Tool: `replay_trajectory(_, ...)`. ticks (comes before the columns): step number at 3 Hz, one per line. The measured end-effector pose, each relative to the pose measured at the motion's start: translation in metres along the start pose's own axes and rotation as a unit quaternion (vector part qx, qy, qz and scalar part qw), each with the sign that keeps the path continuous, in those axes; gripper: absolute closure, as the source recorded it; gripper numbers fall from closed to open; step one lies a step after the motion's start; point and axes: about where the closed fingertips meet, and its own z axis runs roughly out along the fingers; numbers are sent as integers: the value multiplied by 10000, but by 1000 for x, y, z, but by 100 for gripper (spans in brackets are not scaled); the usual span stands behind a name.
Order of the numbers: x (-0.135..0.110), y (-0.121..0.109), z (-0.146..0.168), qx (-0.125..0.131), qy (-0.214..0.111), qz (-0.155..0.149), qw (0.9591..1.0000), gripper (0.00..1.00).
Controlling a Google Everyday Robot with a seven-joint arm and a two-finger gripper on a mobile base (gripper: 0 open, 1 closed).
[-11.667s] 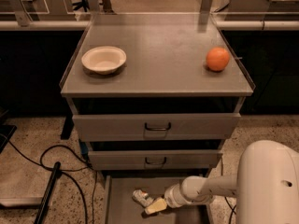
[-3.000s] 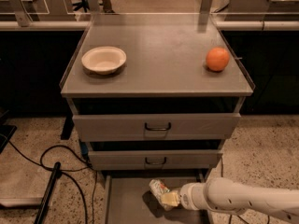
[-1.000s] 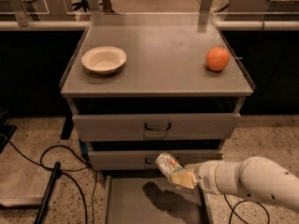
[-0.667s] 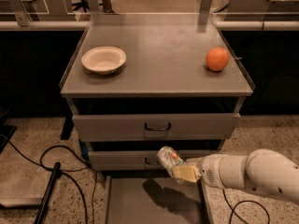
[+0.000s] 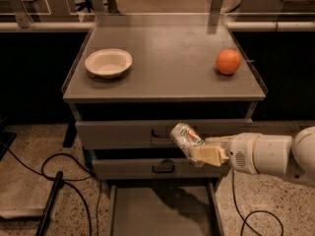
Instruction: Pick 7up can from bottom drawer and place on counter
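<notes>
We've got the pincer (image 5: 198, 152) clamped on the 7up can (image 5: 184, 135). The can hangs tilted in mid-air, right in front of the top handled drawer (image 5: 118, 134) and above the open bottom drawer (image 5: 147, 213). It's clearly lower than the table (image 5: 167, 48), so the last part of the lift is ahead of us.

Our biggest worry is the table's front edge (image 5: 162, 95). If the arm goes up without backing off first, we think the can clips that lip and gets knocked loose. The grip also looks to sit near one end of the can (dented sides don't help), so a bump could twist it out, and then it drops back into the drawer or onto the floor.

At the top, the orange (image 5: 228, 62) sits on the right side and would roll if nudged. The bowl (image 5: 108, 63) is well off to the left, so we'd aim for the open middle.
</notes>
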Motion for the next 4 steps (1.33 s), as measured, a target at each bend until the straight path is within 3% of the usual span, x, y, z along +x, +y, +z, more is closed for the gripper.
replay_trajectory(1, 0, 0, 0, 0, 2, 1, 10000, 100)
replay_trajectory(2, -36, -4, -20, 129, -267, -25, 9996, 100)
replay_trajectory(3, -106, -8, -55, 296, -659, -193, 9972, 100)
replay_trajectory(4, -106, -8, -55, 296, -659, -193, 9972, 100)
